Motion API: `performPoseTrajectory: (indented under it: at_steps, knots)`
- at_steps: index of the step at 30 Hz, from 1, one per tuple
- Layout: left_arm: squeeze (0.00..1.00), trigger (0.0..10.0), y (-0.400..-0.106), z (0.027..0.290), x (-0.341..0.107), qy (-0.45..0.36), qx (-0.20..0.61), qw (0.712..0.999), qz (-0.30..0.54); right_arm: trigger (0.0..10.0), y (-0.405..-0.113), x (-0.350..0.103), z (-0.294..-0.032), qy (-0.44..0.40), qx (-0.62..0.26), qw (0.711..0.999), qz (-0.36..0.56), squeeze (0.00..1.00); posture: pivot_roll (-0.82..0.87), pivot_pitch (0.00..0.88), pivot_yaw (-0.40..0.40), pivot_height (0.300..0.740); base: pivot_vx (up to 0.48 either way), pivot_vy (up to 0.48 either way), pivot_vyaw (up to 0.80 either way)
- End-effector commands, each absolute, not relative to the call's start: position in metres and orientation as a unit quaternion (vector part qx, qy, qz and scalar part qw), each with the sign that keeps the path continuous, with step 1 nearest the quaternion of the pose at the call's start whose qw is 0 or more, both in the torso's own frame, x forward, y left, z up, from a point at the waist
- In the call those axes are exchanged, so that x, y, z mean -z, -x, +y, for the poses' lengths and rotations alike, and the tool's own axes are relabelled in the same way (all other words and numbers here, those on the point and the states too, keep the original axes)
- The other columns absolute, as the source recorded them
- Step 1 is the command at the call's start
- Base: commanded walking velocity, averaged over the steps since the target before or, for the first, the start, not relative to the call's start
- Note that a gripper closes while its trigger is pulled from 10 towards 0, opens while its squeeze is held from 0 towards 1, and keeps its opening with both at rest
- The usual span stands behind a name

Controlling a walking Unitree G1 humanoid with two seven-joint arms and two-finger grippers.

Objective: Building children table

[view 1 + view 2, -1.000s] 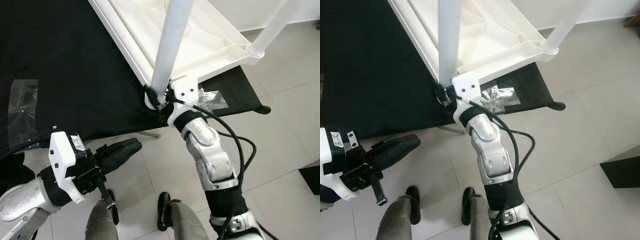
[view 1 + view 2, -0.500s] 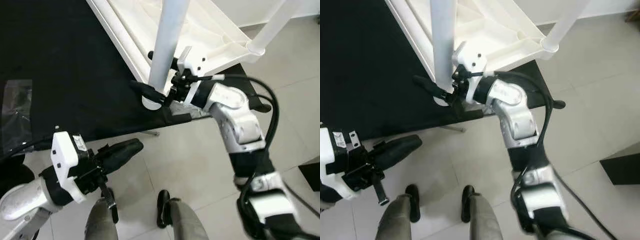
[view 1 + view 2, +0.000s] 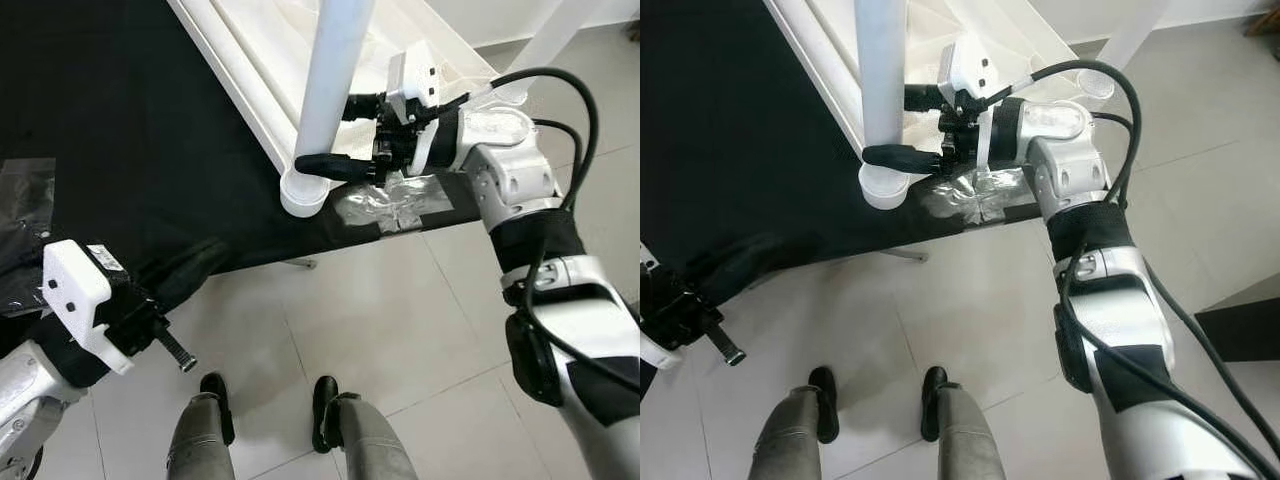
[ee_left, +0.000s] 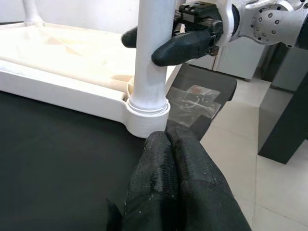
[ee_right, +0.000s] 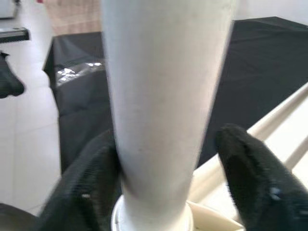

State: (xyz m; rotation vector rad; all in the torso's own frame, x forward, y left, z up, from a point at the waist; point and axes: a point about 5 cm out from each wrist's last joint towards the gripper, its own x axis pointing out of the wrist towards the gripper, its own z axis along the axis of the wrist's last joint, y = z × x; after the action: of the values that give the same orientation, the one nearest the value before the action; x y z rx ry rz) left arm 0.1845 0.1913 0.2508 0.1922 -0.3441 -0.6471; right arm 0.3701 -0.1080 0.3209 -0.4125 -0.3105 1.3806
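Observation:
The white children's table (image 3: 238,88) lies upside down on a black cloth. Its near leg (image 3: 335,80) stands upright in a round corner socket (image 3: 304,193). My right gripper (image 3: 345,135) reaches in from the right just above the socket. It is open, with one finger (image 3: 330,165) in front of the leg and the other behind; the right wrist view shows a gap beside the leg (image 5: 163,96). My left gripper (image 4: 168,139) is shut on nothing, low at the cloth's front edge and pointing at the socket (image 4: 147,120). A second leg (image 3: 1132,35) rises at the far right corner.
A shiny taped patch (image 3: 395,205) lies on the cloth's corner under my right wrist. Pale floor tiles (image 3: 400,330) spread in front, with my feet (image 3: 325,400) on them. A dark block (image 3: 1252,340) stands on the floor to the right.
My right arm swung from the near side of the leg's base round to the right, and its fingers now straddle the leg above the socket. My left gripper drew back left toward the cloth's edge.

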Motion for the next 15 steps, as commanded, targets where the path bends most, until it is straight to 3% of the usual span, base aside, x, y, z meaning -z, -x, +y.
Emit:
performPoseTrajectory:
  at_steps: [1,5,9,11,13,14,15]
  knots:
    - [0.00,10.0,-0.182,0.191,-0.250,-0.106,0.313,0.929,-0.167,0.0,-0.372,-0.320,-0.112,0.177,-0.625,0.745,-0.152,0.00,0.10,0.410,-0.187,0.740,0.000,0.000,0.00]
    - [0.00,10.0,-0.182,0.192,-0.251,-0.106,0.310,0.930,-0.169,0.0,-0.374,-0.316,-0.115,0.172,-0.619,0.751,-0.151,0.00,0.10,0.410,-0.188,0.740,0.000,0.000,0.00]
    - [0.00,10.0,-0.183,0.193,-0.250,-0.105,0.304,0.931,-0.172,0.0,-0.374,-0.301,-0.124,0.175,-0.586,0.778,-0.144,0.00,0.08,0.413,-0.192,0.740,0.000,0.000,0.00]
    - [0.00,10.0,-0.184,0.193,-0.250,-0.104,0.302,0.932,-0.172,0.0,-0.373,-0.287,-0.123,0.141,-0.539,0.819,-0.137,0.00,0.07,0.414,-0.194,0.740,0.000,0.000,0.00]
    - [0.00,10.0,-0.185,0.193,-0.250,-0.103,0.302,0.932,-0.172,0.0,-0.373,-0.284,-0.122,0.132,-0.527,0.829,-0.135,0.00,0.07,0.414,-0.194,0.740,0.000,0.000,0.00]
    - [0.00,10.0,-0.185,0.193,-0.249,-0.103,0.302,0.932,-0.172,0.0,-0.370,-0.264,-0.111,0.105,-0.441,0.882,-0.129,0.00,0.06,0.416,-0.197,0.740,0.000,0.000,0.00]
    - [0.00,10.0,-0.185,0.193,-0.249,-0.102,0.302,0.932,-0.172,0.0,-0.366,-0.251,-0.106,0.089,-0.372,0.915,-0.126,0.00,0.06,0.414,-0.195,0.740,0.000,0.000,0.00]
